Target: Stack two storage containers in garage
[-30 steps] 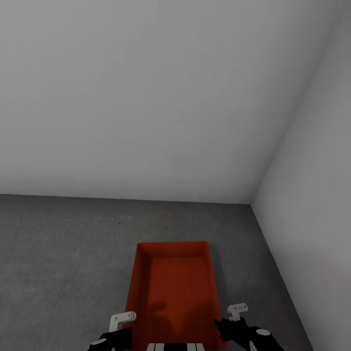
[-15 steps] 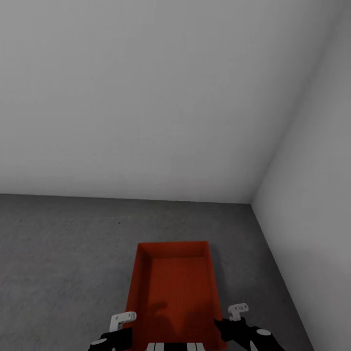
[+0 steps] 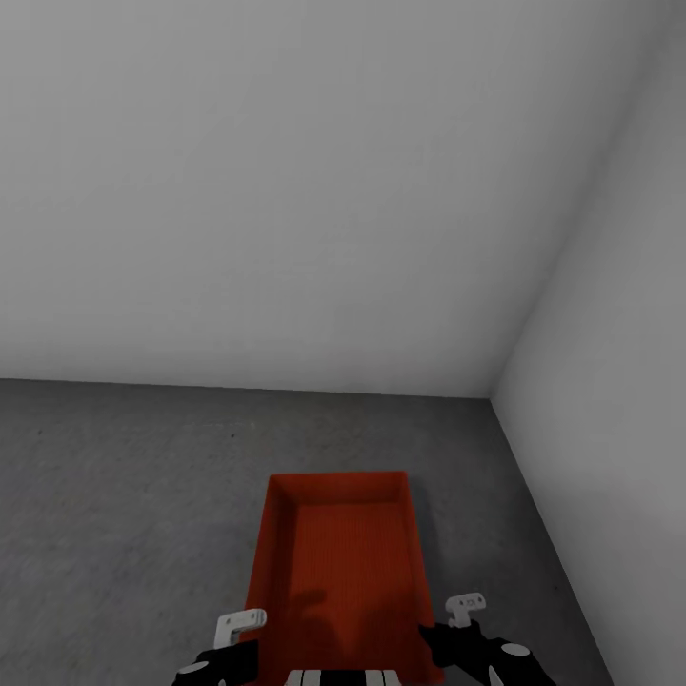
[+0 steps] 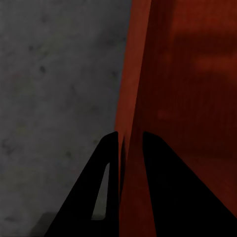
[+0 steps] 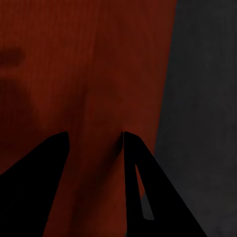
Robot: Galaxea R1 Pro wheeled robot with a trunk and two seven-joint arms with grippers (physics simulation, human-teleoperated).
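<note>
the left gripper (image 4: 129, 140) pinches one long wall of the orange-red storage container (image 3: 338, 572) and the right gripper (image 5: 94, 138) straddles the opposite wall with a wider gap between its fingers, so whether it is clamped i cannot tell. the container sits low over the garage's dark concrete floor (image 3: 124, 505) near the corner of the pale grey walls (image 3: 286, 191); if one thin wall slips free, it may tilt, drop askew, or land against the side wall. nothing differs from a second ago: arms, container and view match.
</note>
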